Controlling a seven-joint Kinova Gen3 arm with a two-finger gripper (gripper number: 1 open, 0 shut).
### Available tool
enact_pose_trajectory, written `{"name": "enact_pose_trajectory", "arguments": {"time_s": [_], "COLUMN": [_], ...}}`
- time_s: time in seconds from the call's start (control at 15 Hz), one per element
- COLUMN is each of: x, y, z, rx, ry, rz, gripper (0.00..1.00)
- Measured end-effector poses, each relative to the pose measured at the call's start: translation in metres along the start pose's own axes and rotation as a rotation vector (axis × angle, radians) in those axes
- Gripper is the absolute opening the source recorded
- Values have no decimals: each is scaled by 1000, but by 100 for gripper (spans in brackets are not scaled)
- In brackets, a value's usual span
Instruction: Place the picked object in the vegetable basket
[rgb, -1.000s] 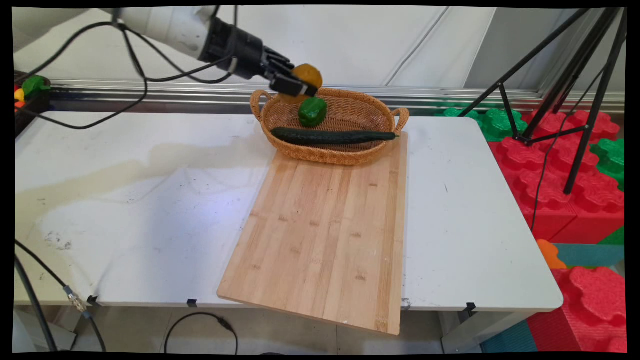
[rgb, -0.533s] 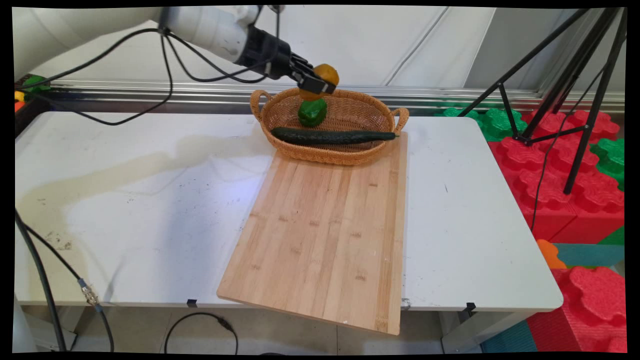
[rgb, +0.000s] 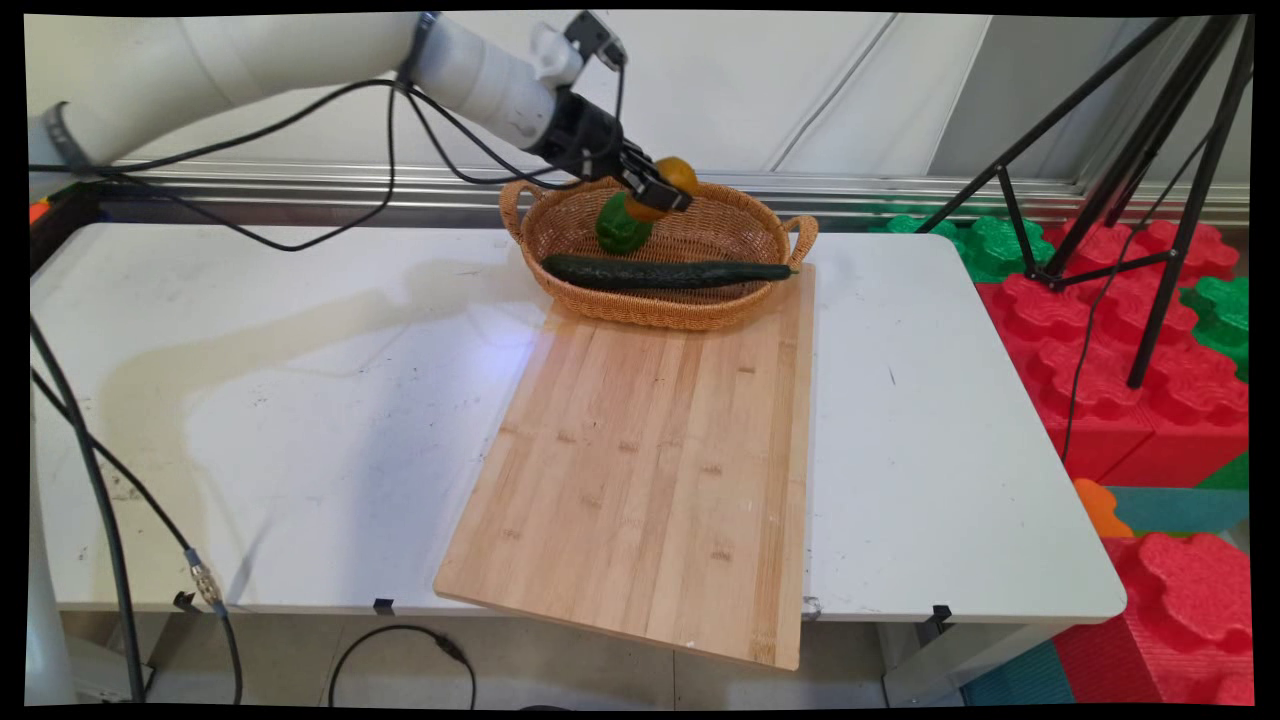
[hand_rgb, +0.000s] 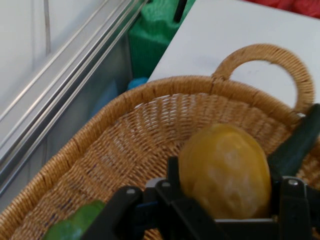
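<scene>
My fingers (hand_rgb: 292, 200) are clamped on a yellow-orange fruit (hand_rgb: 225, 170), round and waxy, one pad on each side of it; in the hand view it fills the lower right of the frame between my black linkage. My gripper (rgb: 655, 190) sits in the upper middle of the main view, above the far part of the wicker basket (rgb: 735, 300), with the fruit (rgb: 676, 178) showing just past my tips.

Directly under and left of my grip lies a green pepper (rgb: 620, 225), very close to me, though I cannot tell whether we touch. In the hand view only a sliver of it (hand_rgb: 75, 227) shows at the bottom left. A long dark cucumber (rgb: 665, 272) lies across the basket's near side, its right end resting over the rim near the handle (rgb: 805, 235).

The basket stands on the far end of a wooden cutting board (rgb: 650, 470) that runs toward the bottom of the frame and overhangs the white table (rgb: 250, 400). At the right edge, tripod legs (rgb: 1160, 200) stand among red and green foam blocks (rgb: 1150, 400).

What worries me: the fruit's skin looks smooth and my pads hold only its sides, so it could slip or roll out. Pressing lower might shove the pepper or tip the light basket, and my hanging cables (rgb: 330, 210) could drag.
</scene>
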Motion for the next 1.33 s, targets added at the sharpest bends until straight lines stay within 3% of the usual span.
{"name": "enact_pose_trajectory", "arguments": {"time_s": [0.67,1.33], "x": [5,15], "y": [-7,-5], "z": [74,91], "rx": [16,11], "ry": [-63,-53], "rz": [34,45], "gripper": [0,0]}}
